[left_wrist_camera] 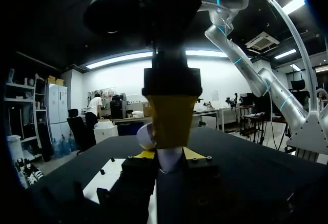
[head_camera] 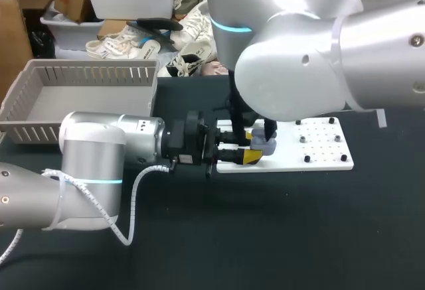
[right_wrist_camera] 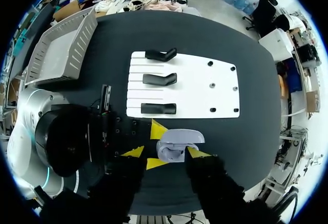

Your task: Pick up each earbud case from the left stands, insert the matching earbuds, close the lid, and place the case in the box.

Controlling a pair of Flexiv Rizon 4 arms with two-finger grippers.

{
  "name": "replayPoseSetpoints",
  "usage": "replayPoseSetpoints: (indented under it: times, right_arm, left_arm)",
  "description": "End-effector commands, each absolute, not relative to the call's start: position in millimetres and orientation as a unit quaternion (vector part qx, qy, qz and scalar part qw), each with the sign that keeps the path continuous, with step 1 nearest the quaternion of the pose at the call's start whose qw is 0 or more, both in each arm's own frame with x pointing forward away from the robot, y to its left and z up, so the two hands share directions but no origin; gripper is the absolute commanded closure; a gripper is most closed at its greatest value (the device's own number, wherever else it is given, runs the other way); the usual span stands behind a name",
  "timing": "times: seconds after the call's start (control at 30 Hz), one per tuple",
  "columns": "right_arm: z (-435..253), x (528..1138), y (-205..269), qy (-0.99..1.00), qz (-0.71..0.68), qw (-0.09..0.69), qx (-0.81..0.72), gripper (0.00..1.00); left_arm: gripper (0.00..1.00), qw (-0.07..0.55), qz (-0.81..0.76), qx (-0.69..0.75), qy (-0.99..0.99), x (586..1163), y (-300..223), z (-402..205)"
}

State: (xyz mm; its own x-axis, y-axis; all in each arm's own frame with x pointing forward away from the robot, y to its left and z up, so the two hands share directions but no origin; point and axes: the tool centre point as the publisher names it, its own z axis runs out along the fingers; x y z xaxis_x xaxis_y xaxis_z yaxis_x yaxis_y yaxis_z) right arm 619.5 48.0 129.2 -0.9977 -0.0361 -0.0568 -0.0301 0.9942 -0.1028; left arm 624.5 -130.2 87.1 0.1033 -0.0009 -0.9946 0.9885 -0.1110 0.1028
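Note:
A lavender earbud case with its lid up hangs above the dark table, just in front of the white stand plate. My left gripper reaches in from the left and is shut on the case; in the left wrist view the case sits between its yellow tips. My right gripper points straight down over the case with its fingers spread to either side, open. One right finger stands close ahead of the left gripper. No earbuds are visible.
Three black stands on the white plate carry nothing. Small black pegs dot the plate's other half. A grey slatted box sits at the table's far left, also seen in the right wrist view.

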Motion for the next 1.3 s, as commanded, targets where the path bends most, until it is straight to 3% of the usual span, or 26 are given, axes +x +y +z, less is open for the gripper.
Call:
replayPoseSetpoints:
  times: [0.03, 0.27, 0.4, 0.43, 0.5, 0.53, 1.3]
  right_arm:
    - [133, 616, 49, 0.998, -0.053, 0.032, -0.018, 0.51]
    - [142, 608, 49, 0.997, -0.057, 0.04, -0.021, 0.47]
    - [152, 607, 44, 0.997, -0.056, 0.056, -0.01, 0.39]
    - [154, 608, 41, 0.997, -0.052, 0.061, -0.003, 0.33]
    - [158, 611, 35, 0.996, -0.051, 0.067, 0.01, 0.05]
    - [159, 612, 33, 0.996, -0.051, 0.069, 0.015, 0.0]
    - [152, 663, -20, 0.988, -0.049, 0.077, 0.128, 0.0]
  left_arm:
    - [1.0, 0.497, -0.499, 0.553, 0.446, 624, -129, 88]
    - [1.0, 0.497, -0.499, 0.553, 0.446, 624, -129, 88]
    - [1.0, 0.497, -0.499, 0.553, 0.446, 624, -129, 88]
    - [1.0, 0.497, -0.499, 0.553, 0.446, 624, -129, 88]
    - [1.0, 0.497, -0.499, 0.553, 0.446, 624, -129, 88]
    - [1.0, 0.497, -0.499, 0.553, 0.446, 624, -129, 88]
    - [1.0, 0.497, -0.499, 0.553, 0.446, 624, -129, 88]
